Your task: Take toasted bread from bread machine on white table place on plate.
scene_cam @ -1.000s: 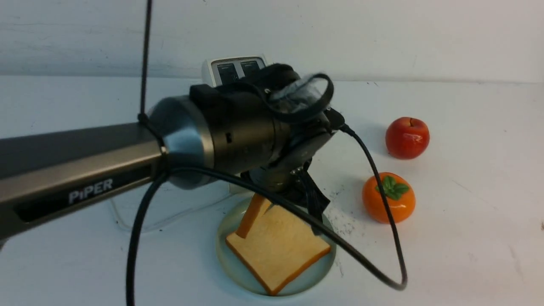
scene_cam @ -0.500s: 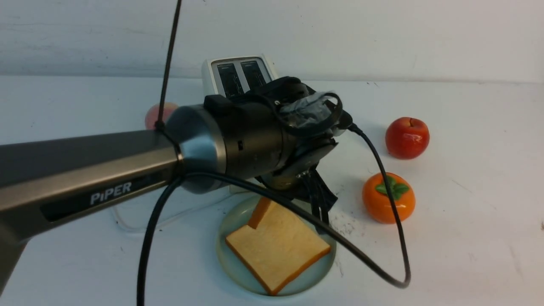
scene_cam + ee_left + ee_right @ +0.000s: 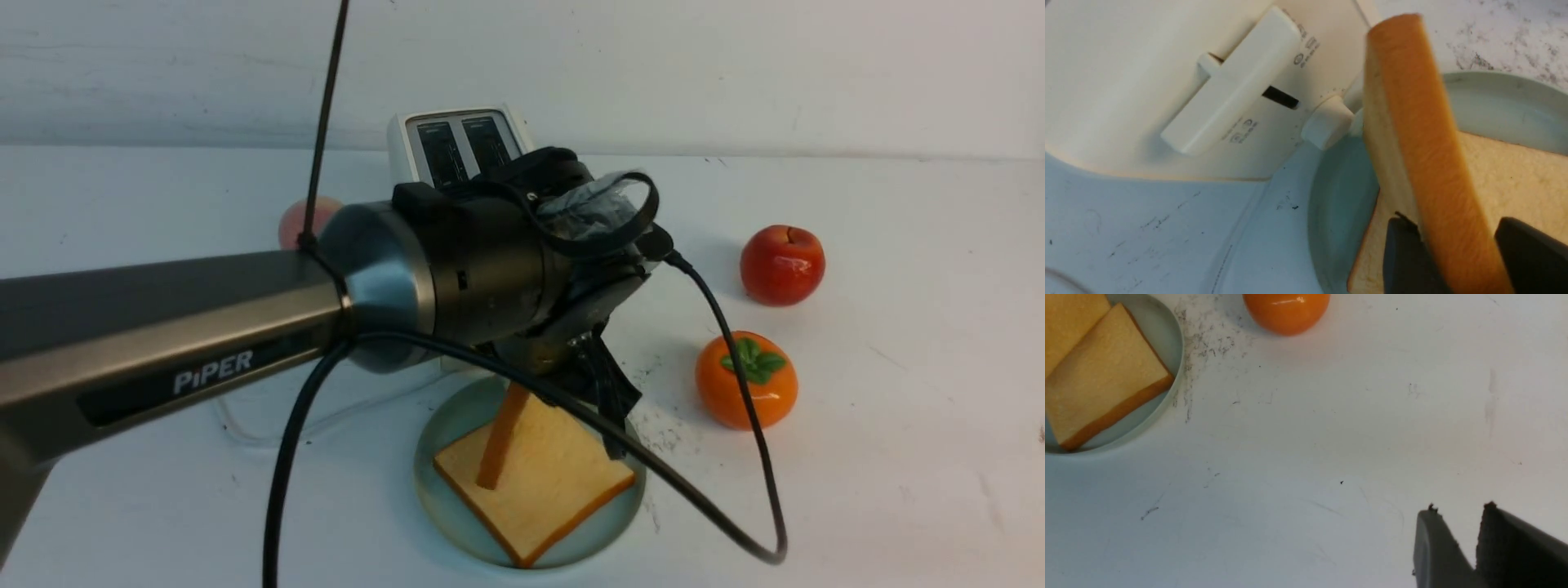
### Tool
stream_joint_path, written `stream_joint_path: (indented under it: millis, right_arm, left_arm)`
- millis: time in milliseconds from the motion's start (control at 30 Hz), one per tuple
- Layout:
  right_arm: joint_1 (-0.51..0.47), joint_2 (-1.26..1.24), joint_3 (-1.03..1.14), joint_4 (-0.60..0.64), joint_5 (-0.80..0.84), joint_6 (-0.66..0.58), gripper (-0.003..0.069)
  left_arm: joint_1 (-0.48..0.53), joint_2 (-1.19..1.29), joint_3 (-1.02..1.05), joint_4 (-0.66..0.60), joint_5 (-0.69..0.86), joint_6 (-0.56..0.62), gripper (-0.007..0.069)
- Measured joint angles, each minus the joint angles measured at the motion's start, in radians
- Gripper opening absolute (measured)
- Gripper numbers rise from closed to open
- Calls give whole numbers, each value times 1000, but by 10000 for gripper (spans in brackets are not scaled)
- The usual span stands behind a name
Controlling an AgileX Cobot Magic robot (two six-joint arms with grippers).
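Observation:
Across the front view reaches my left arm, its gripper (image 3: 600,425) hanging over the pale blue-green plate (image 3: 445,506). One slice of toasted bread (image 3: 547,490) lies flat on the plate. A second slice (image 3: 500,433) stands on edge on the first, between my left gripper's (image 3: 1453,220) fingers. The jaws stand apart, with a thin gap at one finger. Behind is the bread machine (image 3: 457,139), both slots empty, on the white table (image 3: 898,457). My right gripper (image 3: 1459,508) hovers open over bare table, holding nothing.
A red apple (image 3: 782,264) and an orange persimmon (image 3: 745,380) sit to the right of the plate. A pink fruit (image 3: 298,220) peeks out behind my left arm. The arm's black cable (image 3: 735,392) loops past the plate. The toaster's lever (image 3: 1233,81) and dial (image 3: 1327,124) face the plate.
The left arm shifted slightly right. The standing slice was on edge half a second ago and still is, its lower end further down on the flat slice. The left jaws have widened.

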Motion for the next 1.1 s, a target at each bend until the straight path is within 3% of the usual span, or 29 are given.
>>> stream_joint_path:
  millis: [300,600,833,1033,1100]
  right_arm:
    - [0,0,0,0,6,0,177]
    - [0,0,0,0,6,0,185]
    - [0,0,0,0,6,0,192]
    - [0,0,0,0,6,0,194]
    - [0,0,0,0,6,0,193]
  left_arm:
    - [0,-1,-1,-39,22,-17,400]
    - [0,-1,-126,-52,106,-21,411]
    - [0,-1,-296,-150,197,-3,410]
    - [0,-1,-381,-240,264,26,269]
    - [0,-1,-390,-251,285,28,143]
